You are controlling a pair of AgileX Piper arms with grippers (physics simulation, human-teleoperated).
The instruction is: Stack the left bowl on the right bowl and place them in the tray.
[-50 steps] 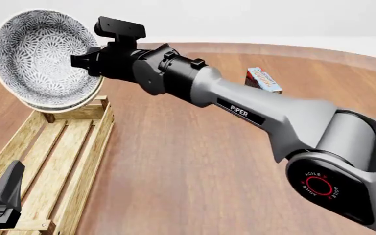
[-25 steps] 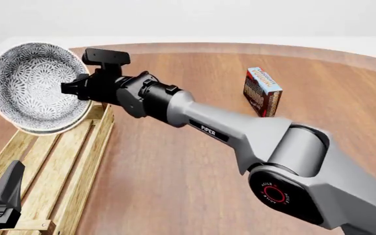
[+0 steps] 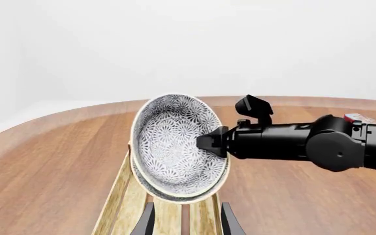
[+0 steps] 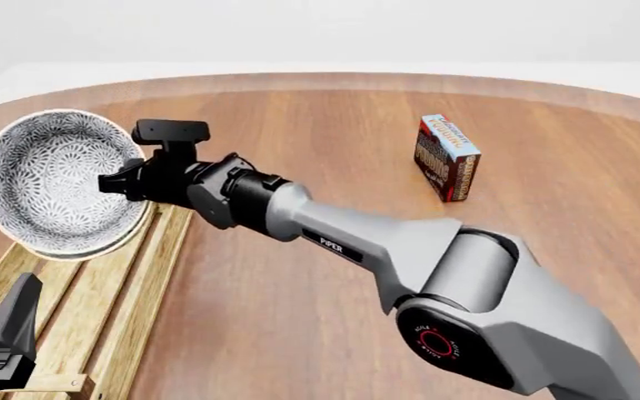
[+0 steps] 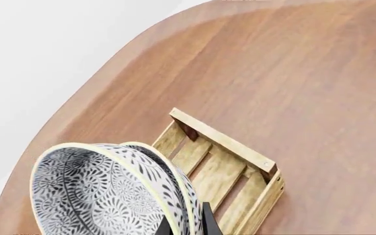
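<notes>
Two stacked patterned bowls (image 4: 56, 185) hang tilted on edge, open side facing the front camera, over the far end of the light-wood tray (image 4: 120, 292). My right gripper (image 4: 116, 182) is shut on their right rim. They also show in the left wrist view (image 3: 172, 147) with the right gripper (image 3: 205, 142), and in the right wrist view (image 5: 109, 196), above the tray (image 5: 230, 169), with both rims visible. My left gripper (image 4: 3, 333) is open and empty at the tray's near end; its fingers (image 3: 150, 223) frame the slats.
A small red-brown and blue printed box (image 4: 446, 157) stands upright on the wooden table at the right, well away from the tray. The long right arm (image 4: 387, 250) stretches across the middle of the table.
My right arm has carried the stacked bowls downward, closer to the tray's far end. The left gripper has not moved.
</notes>
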